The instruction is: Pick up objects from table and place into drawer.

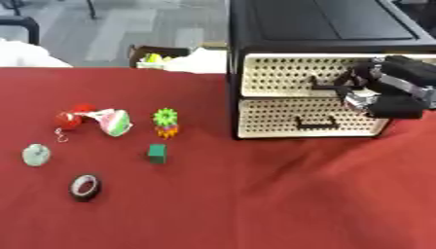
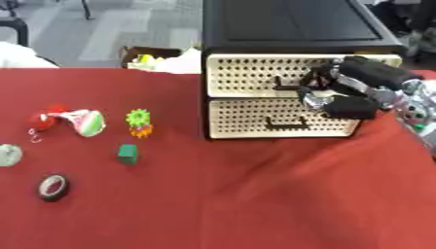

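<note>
The right hand [image 2: 354, 90] curls its fingers at the upper drawer's handle [image 1: 323, 85] — both drawers shut, handles running level — while the green block [image 1: 156, 153] and tape roll [image 1: 84, 187] lie on the red desk [image 1: 255, 204].

Right hand [image 2: 357, 90] covers the right end of the upper drawer [image 2: 255, 73]; blur hides whether its fingers [image 2: 319, 78] curl round the handle [image 1: 322, 86]. Its arm is cut by the right edge. Pale round thing [image 2: 7, 155] is near the left edge. Red item [image 1: 70, 119] with a small hook is too blurred to identify. Cabinet [image 1: 323, 19] top is cropped.
</note>
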`<state>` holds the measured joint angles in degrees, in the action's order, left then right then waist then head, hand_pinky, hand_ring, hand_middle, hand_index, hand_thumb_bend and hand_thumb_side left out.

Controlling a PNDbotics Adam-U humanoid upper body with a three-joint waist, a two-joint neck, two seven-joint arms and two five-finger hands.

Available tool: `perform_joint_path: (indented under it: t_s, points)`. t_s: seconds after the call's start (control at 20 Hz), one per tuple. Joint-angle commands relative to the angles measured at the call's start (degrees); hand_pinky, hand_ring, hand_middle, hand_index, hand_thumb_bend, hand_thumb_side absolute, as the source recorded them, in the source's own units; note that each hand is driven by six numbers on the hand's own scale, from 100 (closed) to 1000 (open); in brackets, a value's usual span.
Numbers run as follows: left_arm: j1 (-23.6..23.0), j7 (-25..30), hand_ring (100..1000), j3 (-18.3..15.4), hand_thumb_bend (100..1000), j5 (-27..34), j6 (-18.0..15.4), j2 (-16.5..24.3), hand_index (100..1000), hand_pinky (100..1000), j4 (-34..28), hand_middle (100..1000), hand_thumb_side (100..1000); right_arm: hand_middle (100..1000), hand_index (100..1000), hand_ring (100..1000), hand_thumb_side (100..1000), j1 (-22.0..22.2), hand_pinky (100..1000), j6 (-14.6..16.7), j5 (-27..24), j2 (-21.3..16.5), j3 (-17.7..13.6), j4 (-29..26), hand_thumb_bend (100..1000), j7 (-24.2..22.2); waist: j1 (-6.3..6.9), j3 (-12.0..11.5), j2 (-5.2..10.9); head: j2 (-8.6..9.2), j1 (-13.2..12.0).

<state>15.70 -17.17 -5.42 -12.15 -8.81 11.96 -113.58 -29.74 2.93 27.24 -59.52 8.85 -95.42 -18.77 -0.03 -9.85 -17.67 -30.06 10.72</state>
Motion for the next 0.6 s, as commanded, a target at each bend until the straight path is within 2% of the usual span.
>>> perform_joint_path:
  t_s: [0.05, 0.35, 0.6]
  points:
    - [0.8, -0.1, 499, 0.1, 100, 0.1, -0.1, 0.6, 707, 444, -1.0, 592, 852, 100, 781, 100, 1000, -0.8, 100, 0.1, 0.8, -1.4, 0.3, -0.2, 100, 0.0, -0.07, -0.1, 0.78, 0.86, 0.3]
    - [0.8, -0.6, 499, 0.0, 100, 0.3, -0.2, 0.7, 704, 444, -1.0, 590, 849, 100, 764, 100, 1000, -1.4, 100, 0.6, 5.3, -1.6, 1.1, 0.6, 100, 1.7, -0.20, -0.1, 0.74, 0.96, 0.6]
    - [0.7, -0.7, 499, 0.1, 100, 0.2, -0.2, 0.7, 703, 444, -1.0, 590, 849, 100, 752, 100, 1000, -2.0, 100, 1.7, 8.8, -1.5, 2.1, 0.9, 100, 1.3, -0.28, -0.2, 0.71, 0.85, 0.7]
